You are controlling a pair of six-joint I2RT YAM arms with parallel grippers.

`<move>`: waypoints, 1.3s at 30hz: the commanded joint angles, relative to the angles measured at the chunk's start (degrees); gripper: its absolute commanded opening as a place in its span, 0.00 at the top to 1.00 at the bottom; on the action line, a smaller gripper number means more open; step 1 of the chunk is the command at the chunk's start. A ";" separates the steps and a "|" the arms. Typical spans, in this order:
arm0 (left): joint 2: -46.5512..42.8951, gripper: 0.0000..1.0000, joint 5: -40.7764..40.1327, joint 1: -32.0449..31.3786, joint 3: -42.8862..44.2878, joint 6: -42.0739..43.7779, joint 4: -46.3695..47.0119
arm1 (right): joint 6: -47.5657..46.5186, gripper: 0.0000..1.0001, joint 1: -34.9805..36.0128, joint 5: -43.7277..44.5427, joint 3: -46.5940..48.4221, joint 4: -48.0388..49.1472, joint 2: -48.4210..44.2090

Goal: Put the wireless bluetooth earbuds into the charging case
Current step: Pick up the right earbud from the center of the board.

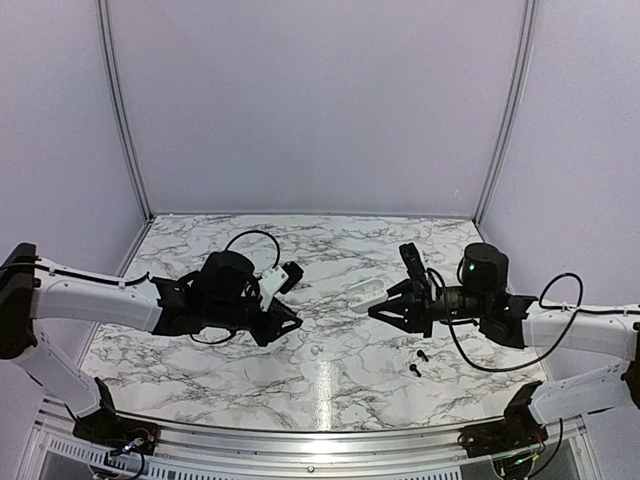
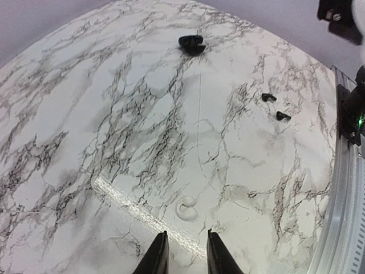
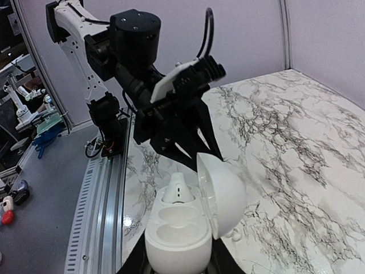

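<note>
Four earbuds and two cases are in view.

Right gripper (image 1: pixel 387 304): clamped on the lower shell of the white charging case (image 3: pixel 174 242), one finger on each side. It holds the case above the table (image 1: pixel 200 365). The hinged lid (image 3: pixel 223 194) stands open on the right side of the shell in the right wrist view.

Case contents: the seated white earbud (image 3: pixel 178 192) occupies the far socket of the shell. The near socket (image 3: pixel 171 220) is unfilled.

Left gripper (image 2: pixel 185 258): fingers slightly apart, with nothing between them. It hangs low over the table and points toward the right arm. In the right wrist view, the left arm (image 3: pixel 137 51) fills the background directly behind the open case.

Loose white earbud (image 2: pixel 186 208): lies on the marble just ahead of the left fingertips, not touching them. The overhead view shows it between the two grippers and slightly nearer the arm bases.

Black earbuds: the first black earbud (image 2: pixel 268 97) and the second black earbud (image 2: pixel 283 116) lie near each other on the table but apart. They are well away from the left gripper. In the overhead view they rest below the right gripper, toward the near edge.

Black case (image 2: pixel 192 44): sits open on the table, farther out than the black earbuds in the left wrist view and well apart from them. Whether it holds anything cannot be told at this size.
</note>
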 commanded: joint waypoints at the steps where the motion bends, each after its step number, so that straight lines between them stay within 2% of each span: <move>1: 7.14 0.75 2.34 0.86 3.17 -3.23 1.60 | 0.68 1.00 -0.50 0.50 -0.53 1.06 -2.16; 7: 15.15 0.77 1.86 1.76 7.06 -5.62 1.61 | 0.26 1.00 -0.45 0.77 -0.63 -0.51 -3.92; 15: 21.22 0.78 1.86 2.18 10.85 -6.40 0.27 | -0.14 1.00 -0.45 0.95 -0.45 -1.53 -4.48; 39: 27.62 0.78 5.96 1.02 14.06 -5.21 -2.95 | -1.48 1.00 -0.46 1.70 -0.23 -3.21 -5.27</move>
